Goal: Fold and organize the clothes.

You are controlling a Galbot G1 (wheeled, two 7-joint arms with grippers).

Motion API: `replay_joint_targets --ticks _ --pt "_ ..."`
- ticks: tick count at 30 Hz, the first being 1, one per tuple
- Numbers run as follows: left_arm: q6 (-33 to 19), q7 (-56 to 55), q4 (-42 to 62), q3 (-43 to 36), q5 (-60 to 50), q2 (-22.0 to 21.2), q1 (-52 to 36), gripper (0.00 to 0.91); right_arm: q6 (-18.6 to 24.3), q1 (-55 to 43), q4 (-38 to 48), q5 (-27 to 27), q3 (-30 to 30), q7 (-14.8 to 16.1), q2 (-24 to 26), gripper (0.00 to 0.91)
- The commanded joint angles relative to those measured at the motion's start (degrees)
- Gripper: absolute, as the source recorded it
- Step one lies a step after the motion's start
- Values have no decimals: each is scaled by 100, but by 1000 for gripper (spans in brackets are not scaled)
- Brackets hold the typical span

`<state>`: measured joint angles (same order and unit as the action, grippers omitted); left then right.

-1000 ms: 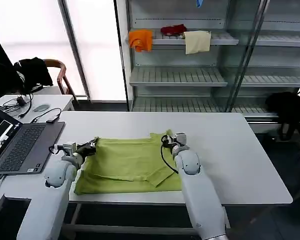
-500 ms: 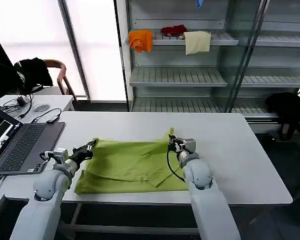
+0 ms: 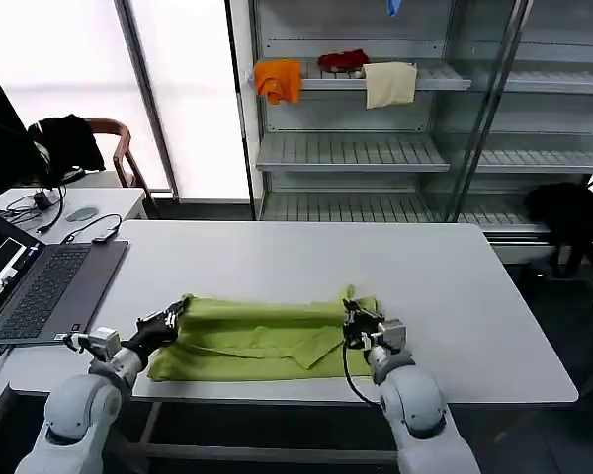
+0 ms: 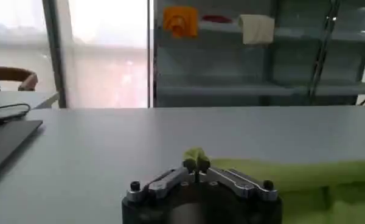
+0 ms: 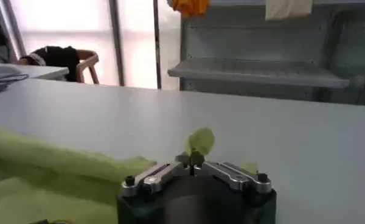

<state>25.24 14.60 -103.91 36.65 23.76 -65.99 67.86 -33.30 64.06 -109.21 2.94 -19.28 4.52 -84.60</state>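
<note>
Lime-green T-shirt (image 3: 257, 339) lies half-folded at the white tabletop's (image 3: 474, 296) near edge, right of the laptop (image 3: 40, 291). The left gripper (image 3: 170, 318) and right gripper (image 3: 355, 321) each pinch a corner, jaws closed on cloth. No writing is readable.

- T-shirt (image 3: 262, 336): lime green, plain on the cloth that shows; the same green in the left wrist view (image 4: 292, 176) and the right wrist view (image 5: 55, 167)
- bench (image 3: 306, 259): white, plain
- left tool (image 3: 174, 314): black fingers; silver-grey links
- right tool (image 3: 350, 318): black fingers; silver-grey links
- arms: pale grey shells; black cable
- laptop (image 3: 49, 288): dark grey
- shelf cloths: orange (image 3: 279, 79); red (image 3: 343, 59); cream (image 3: 389, 83)
- shelving (image 3: 351, 150): light grey
</note>
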Motion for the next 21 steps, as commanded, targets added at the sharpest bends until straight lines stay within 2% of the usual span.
replay_joint_targets --ticks 1,3,4,5,6,12,15,21 --pt "-88 83 -334 183 -107 5 579 0 4 493 -374 -159 6 44 52 0" --pt "-90 84 -340 187 -221 -2 631 0 7 520 -396 -197 12 48 45 0" --pt "-107 88 -326 176 -401 -17 654 10 8 533 -406 -236 17 45 42 776" --pt "-118 81 -317 168 -452 -25 666 625 8 534 -406 -246 19 44 43 907" --pt "-109 60 -306 157 -479 -45 670 907 9 542 -399 -343 23 37 34 907" --pt "-131 -117 -302 78 -573 -163 660 907 30 561 -394 -909 4 -107 -20 907" --pt "-129 -164 -317 57 -575 -183 634 907 231 563 -391 -1507 -43 -182 -10 907" --pt "-114 -241 -341 73 -697 -194 593 907 273 546 -348 -1866 -196 -210 82 907"
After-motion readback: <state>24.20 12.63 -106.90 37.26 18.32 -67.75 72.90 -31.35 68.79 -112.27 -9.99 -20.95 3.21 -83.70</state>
